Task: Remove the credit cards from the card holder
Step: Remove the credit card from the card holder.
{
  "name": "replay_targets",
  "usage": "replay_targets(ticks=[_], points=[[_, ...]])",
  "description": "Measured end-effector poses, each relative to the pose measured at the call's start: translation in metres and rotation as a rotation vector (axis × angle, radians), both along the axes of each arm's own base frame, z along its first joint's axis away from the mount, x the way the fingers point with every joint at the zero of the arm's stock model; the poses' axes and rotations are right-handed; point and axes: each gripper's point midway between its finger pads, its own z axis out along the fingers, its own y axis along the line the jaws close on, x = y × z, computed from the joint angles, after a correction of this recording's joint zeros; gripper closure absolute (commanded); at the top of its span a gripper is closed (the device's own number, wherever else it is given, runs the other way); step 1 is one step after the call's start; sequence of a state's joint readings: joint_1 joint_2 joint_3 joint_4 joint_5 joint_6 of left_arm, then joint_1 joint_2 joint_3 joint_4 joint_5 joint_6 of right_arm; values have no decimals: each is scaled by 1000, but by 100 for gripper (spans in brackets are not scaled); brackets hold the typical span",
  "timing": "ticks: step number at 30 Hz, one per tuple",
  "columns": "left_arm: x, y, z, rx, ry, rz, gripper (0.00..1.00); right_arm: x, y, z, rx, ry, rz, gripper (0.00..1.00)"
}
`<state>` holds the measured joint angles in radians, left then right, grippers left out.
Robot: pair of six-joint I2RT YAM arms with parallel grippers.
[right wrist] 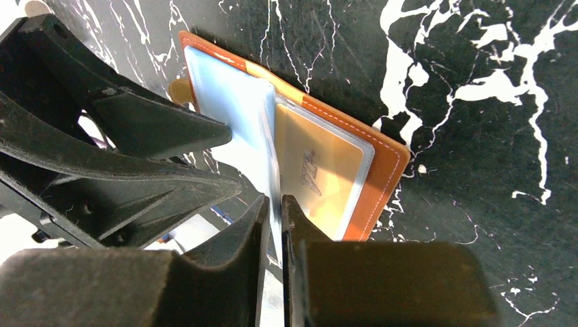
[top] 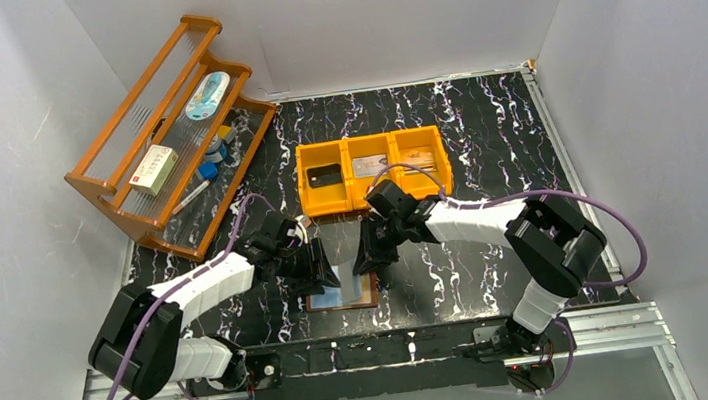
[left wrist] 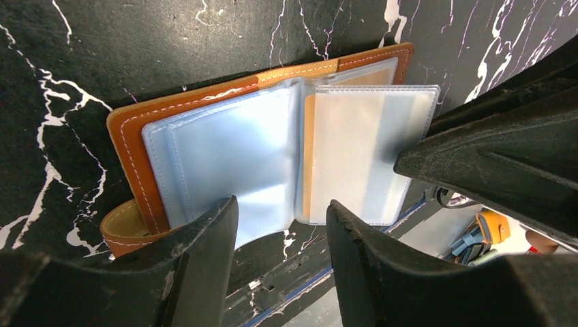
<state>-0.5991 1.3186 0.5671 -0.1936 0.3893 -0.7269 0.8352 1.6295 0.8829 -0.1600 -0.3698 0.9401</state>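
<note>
The brown leather card holder [top: 313,303] lies open near the table's front edge, its clear pale-blue pockets [left wrist: 232,150] facing up. My right gripper [right wrist: 274,204] is shut on one clear pocket leaf [right wrist: 271,146] and holds it upright. Under that leaf a tan credit card [right wrist: 320,170] sits in a pocket. My left gripper [left wrist: 281,218] is open at the holder's near edge, one of its fingers [left wrist: 211,231] over the left pocket page. A black card [top: 324,175], a silvery card [top: 367,166] and a tan card [top: 418,160] lie in the orange bin.
The orange three-compartment bin [top: 375,196] stands just behind the two grippers. A wooden rack [top: 129,200] with a white-and-red box [top: 152,169] and small items leans at the back left. White walls close in the left, back and right.
</note>
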Motion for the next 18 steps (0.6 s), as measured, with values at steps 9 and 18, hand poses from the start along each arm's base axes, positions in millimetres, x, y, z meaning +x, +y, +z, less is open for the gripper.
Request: replay_targets(ticks=[9,18], points=[[1,2,0,13,-9,13,50,1,5,10,-3,-32,16,63],[8,24,6,112,-72,105,53,-6,42,37,161,-40,122,60]])
